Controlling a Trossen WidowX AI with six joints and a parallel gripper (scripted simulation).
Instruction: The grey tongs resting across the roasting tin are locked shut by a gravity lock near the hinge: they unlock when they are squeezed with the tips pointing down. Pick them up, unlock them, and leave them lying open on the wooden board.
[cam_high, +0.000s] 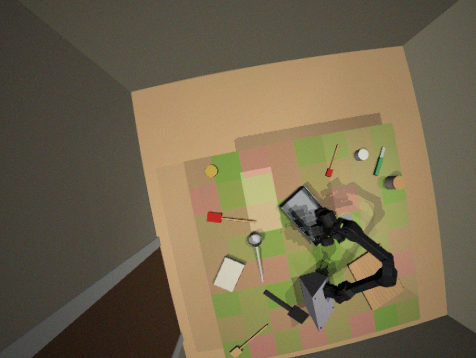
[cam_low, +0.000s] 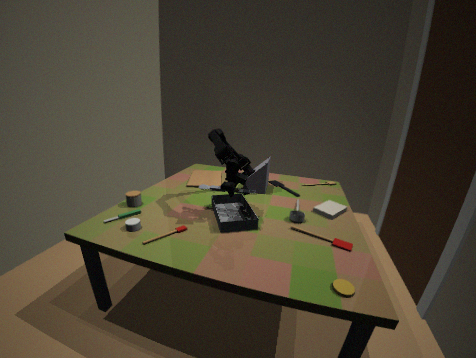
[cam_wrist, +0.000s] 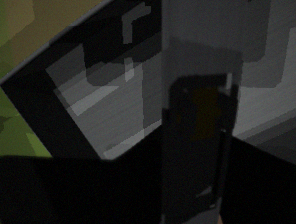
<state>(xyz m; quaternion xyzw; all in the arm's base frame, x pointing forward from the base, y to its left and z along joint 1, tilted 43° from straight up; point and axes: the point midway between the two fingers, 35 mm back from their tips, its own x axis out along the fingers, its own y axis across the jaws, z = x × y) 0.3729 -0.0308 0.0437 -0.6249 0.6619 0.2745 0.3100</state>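
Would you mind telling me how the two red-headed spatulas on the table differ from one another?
The near spatula looks larger than the far spatula, with a wider red head and a longer, darker handle. In the top view the near spatula lies close to the yellow disc, well away from the far spatula, which lies beside the white cylinder. Their handles also point in different directions. Both have red heads, thin handles and lie flat on the table.
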